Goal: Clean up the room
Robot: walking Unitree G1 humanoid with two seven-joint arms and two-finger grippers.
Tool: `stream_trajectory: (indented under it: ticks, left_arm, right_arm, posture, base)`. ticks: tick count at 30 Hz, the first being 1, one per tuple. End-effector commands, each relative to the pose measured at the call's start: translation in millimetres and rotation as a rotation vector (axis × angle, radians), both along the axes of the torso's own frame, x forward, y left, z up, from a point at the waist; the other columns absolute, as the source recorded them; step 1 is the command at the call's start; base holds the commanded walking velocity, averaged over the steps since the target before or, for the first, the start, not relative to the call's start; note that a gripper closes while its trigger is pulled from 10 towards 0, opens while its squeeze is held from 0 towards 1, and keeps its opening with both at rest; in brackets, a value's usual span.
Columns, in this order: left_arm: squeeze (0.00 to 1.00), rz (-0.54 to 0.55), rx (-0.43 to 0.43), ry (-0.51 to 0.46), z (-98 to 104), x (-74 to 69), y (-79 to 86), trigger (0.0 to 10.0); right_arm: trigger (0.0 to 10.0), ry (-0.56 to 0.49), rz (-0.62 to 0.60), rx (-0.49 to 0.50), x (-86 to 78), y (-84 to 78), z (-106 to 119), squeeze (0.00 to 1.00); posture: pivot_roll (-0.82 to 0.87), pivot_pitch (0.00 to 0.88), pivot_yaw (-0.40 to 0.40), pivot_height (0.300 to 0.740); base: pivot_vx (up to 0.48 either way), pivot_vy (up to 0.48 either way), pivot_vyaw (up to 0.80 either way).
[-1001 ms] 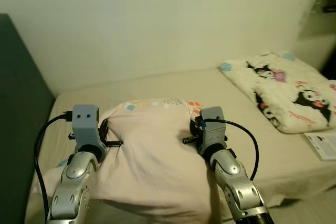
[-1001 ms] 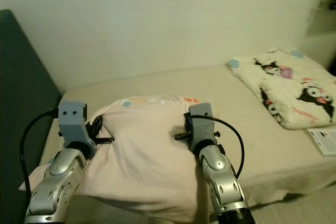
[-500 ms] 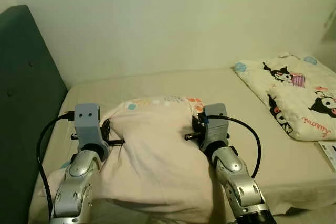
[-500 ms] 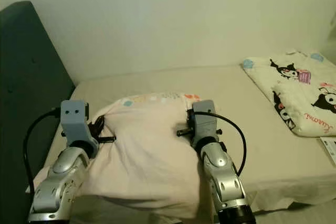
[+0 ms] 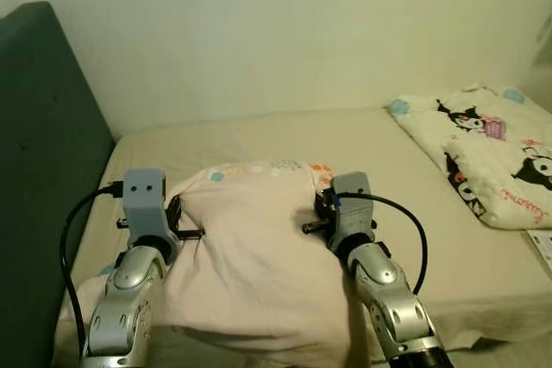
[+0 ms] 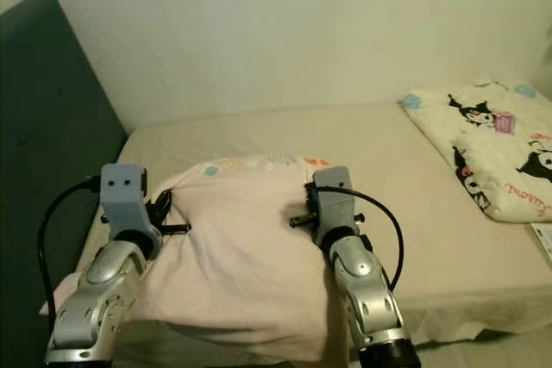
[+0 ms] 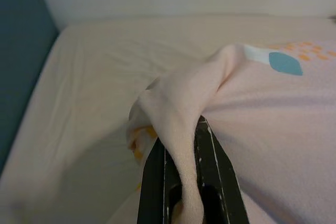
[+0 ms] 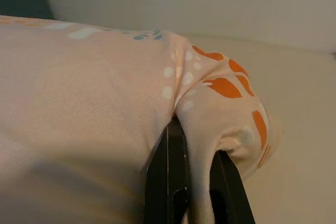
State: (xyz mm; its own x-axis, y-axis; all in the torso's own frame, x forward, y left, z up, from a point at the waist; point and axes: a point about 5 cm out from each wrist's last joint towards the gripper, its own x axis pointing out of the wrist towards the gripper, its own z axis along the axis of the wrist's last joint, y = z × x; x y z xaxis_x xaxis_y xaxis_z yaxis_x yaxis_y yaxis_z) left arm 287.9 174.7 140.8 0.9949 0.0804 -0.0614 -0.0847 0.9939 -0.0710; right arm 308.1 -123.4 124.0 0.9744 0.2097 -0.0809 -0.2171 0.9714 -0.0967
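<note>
Here, left gripper [image 7: 181, 145] and right gripper [image 8: 191, 140] jaws each pinch pink pillow [image 5: 250, 247] corners above bed [image 5: 259, 135].

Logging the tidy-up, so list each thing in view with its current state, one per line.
Pink pillow: held above the bed, pinched at both sides.
Left gripper: shut on the pillow's edge.
Right gripper: shut on the pillow's other edge.
Cartoon-print blanket: lying folded on the mattress.
Bed: sheet on, mostly bare.
</note>
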Motion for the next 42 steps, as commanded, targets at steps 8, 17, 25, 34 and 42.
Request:
stream_trajectory:
  ticks: [8,17,25,34,42]
  left_arm:
    - [0.00,0.043,0.035,-0.044,10.6,2.1,11.0,10.0]
    - [0.00,0.021,0.049,-0.053,11.4,3.5,11.2,10.0]
    - [0.00,0.003,0.080,-0.072,14.3,5.9,10.7,10.0]
    - [0.00,-0.005,0.080,-0.075,14.7,6.5,9.3,10.0]
    - [0.00,-0.013,0.074,-0.082,15.7,6.8,8.7,10.0]
  right_arm:
    - [10.0,-0.049,-0.019,0.020,2.1,-3.0,7.8,0.00]
    - [10.0,-0.075,-0.021,0.023,2.2,-1.6,10.1,0.00]
    - [10.0,-0.122,-0.064,0.046,2.4,-6.7,16.1,0.00]
    - [10.0,-0.125,-0.061,0.047,2.3,-6.2,16.4,0.00]
    - [10.0,-0.129,-0.060,0.048,1.8,-5.6,15.5,0.00]
  posture:
    - [-0.05,0.068,-0.026,0.740]
    - [-0.05,0.061,-0.018,0.740]
    - [-0.04,0.062,-0.012,0.740]
    - [-0.04,0.065,-0.011,0.740]
    - [-0.04,0.066,-0.006,0.740]
  base:
    - [0.000,0.000,0.00]
    - [0.000,0.000,0.00]
    - [0.000,0.000,0.00]
    - [0.000,0.000,0.00]
    - [0.000,0.235,0.00]
